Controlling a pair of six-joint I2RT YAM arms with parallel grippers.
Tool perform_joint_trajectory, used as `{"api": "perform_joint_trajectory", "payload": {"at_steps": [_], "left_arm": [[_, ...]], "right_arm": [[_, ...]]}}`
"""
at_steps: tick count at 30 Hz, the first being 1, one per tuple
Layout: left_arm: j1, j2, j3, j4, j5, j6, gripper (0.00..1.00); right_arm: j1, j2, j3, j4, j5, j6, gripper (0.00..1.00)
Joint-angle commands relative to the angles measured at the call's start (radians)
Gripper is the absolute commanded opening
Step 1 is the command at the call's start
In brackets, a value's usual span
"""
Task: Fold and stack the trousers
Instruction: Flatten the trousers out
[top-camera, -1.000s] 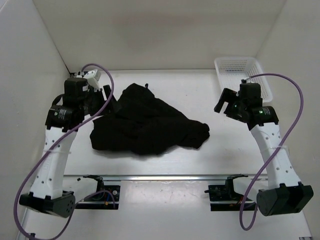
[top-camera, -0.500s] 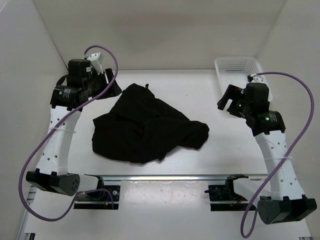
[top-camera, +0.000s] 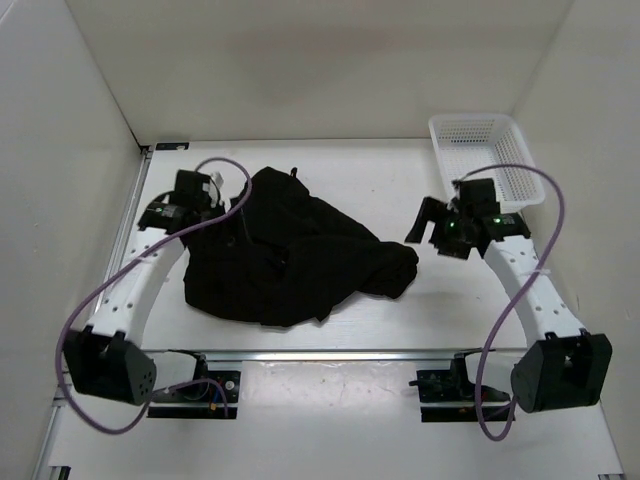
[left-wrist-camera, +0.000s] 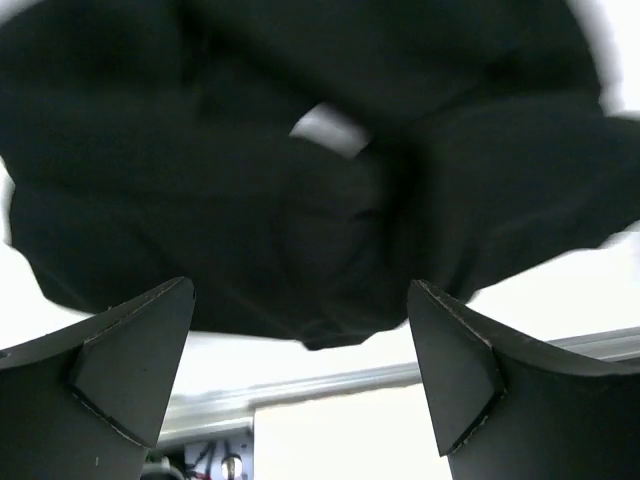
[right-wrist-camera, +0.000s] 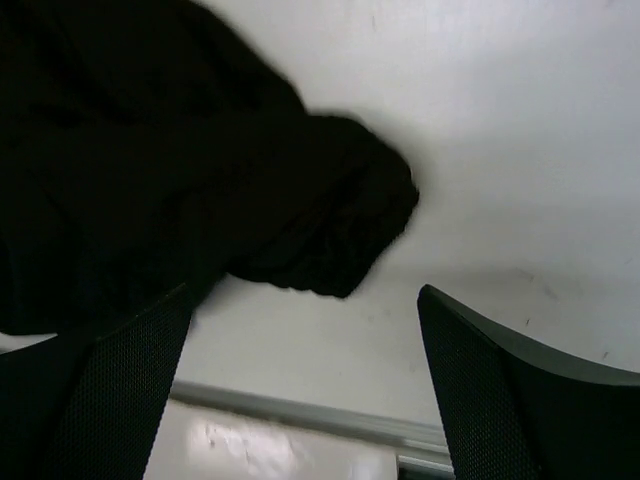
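The left gripper (left-wrist-camera: 300, 300) stands with its fingers spread wide and nothing pinched between them; through the gap its wrist view shows black cloth and, nearer, a strip of white table (top-camera: 400, 170) and a metal rail. From above, this gripper hangs over the left part of the trousers (top-camera: 290, 260), well above the cloth. The right gripper (right-wrist-camera: 305, 295) is also spread and empty, with bare table between its fingers and a rounded end of the trousers lying just beyond them. From above, it hangs just right of that end, apart from the cloth. The trousers lie in a loose, crumpled heap in the middle of the table, between the two grippers, unfolded, with a rounded lobe toward the far side and a narrower lobe reaching right. A thin bit of string sticks up at the heap's far edge. A metal rail (top-camera: 330, 353) runs along the near side, close to the heap. A white mesh basket (top-camera: 480, 135) stands in the far right corner, well apart from the trousers, behind the right arm.
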Motion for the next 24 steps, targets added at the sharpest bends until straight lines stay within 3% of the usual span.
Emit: {"api": "perform_joint_trajectory", "payload": {"at_steps": [1,6,10,12,15,16,20,21,24], "left_arm": [[-0.005,0.035,-0.129,0.069,-0.034,-0.075,0.99],[-0.016,0.133,-0.265,0.134,-0.014,-0.151,0.99],[-0.025,0.216,-0.293,0.168,-0.01,-0.206,0.96],[-0.025,0.242,-0.284,0.197,0.0,-0.218,0.74],[-0.025,0.323,-0.196,0.208,0.0,-0.227,0.24],[-0.025,0.343,-0.166,0.208,0.012,-0.214,0.1],[-0.025,0.369,0.042,0.147,-0.003,-0.169,0.1],[-0.025,0.369,0.108,0.08,-0.029,-0.16,0.1],[-0.025,0.392,0.45,-0.045,-0.12,-0.119,0.1]], "right_arm": [[0.013,0.009,-0.099,0.012,-0.143,0.033,0.98],[0.024,-0.025,-0.299,0.061,-0.145,0.096,0.98],[0.033,0.035,-0.393,0.197,-0.176,0.163,0.98],[0.033,0.09,-0.384,0.252,-0.2,0.174,0.94],[0.073,0.217,-0.29,0.309,-0.183,0.164,0.86],[0.093,0.278,-0.254,0.309,-0.183,0.163,0.81],[0.136,0.362,-0.086,0.309,-0.14,0.134,0.37],[0.145,0.391,-0.033,0.283,-0.14,0.125,0.04],[0.145,0.5,0.274,0.138,-0.129,0.07,0.0]]}}
